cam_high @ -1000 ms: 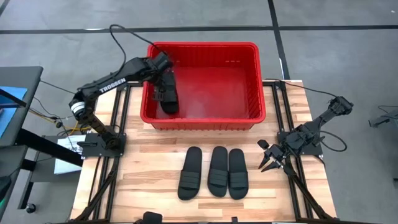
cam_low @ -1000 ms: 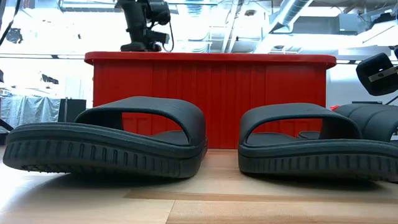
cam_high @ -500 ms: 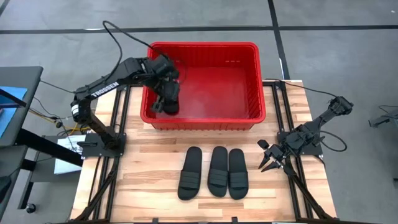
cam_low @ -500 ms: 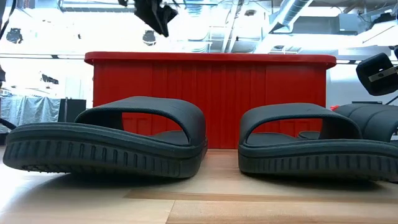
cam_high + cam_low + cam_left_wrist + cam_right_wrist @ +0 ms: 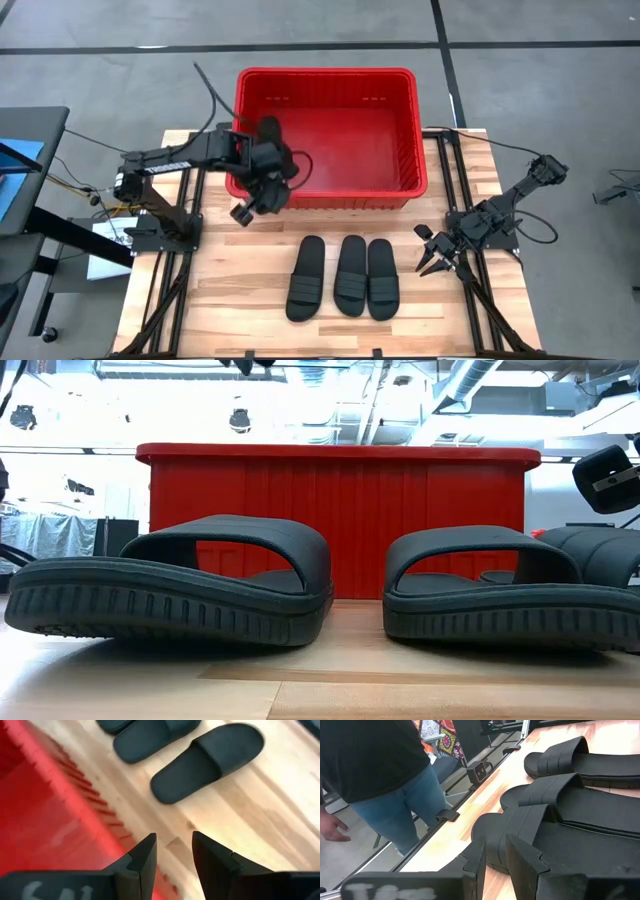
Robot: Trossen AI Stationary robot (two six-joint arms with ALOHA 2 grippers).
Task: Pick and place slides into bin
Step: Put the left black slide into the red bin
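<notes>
Black slides (image 5: 343, 277) on surface, well apart from left hand (image 5: 243, 212), empty, narrowly parted, beside red bin (image 5: 325, 192).

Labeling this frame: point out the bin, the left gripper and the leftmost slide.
bin (image 5: 325, 75): high view, far rim.
left gripper (image 5: 174, 851): left wrist view, between the fingertips.
leftmost slide (image 5: 306, 277): high view, its strap.

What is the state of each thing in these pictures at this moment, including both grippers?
Left gripper: open, empty, above the bin's near wall.
Right gripper: open, empty, at the right side of the table.
Bin: upright on the table.
Left slide: sole down on the table, slightly apart from the others.
Middle slide: sole down, against the right slide.
Right slide: sole down, nearest the right gripper.
</notes>
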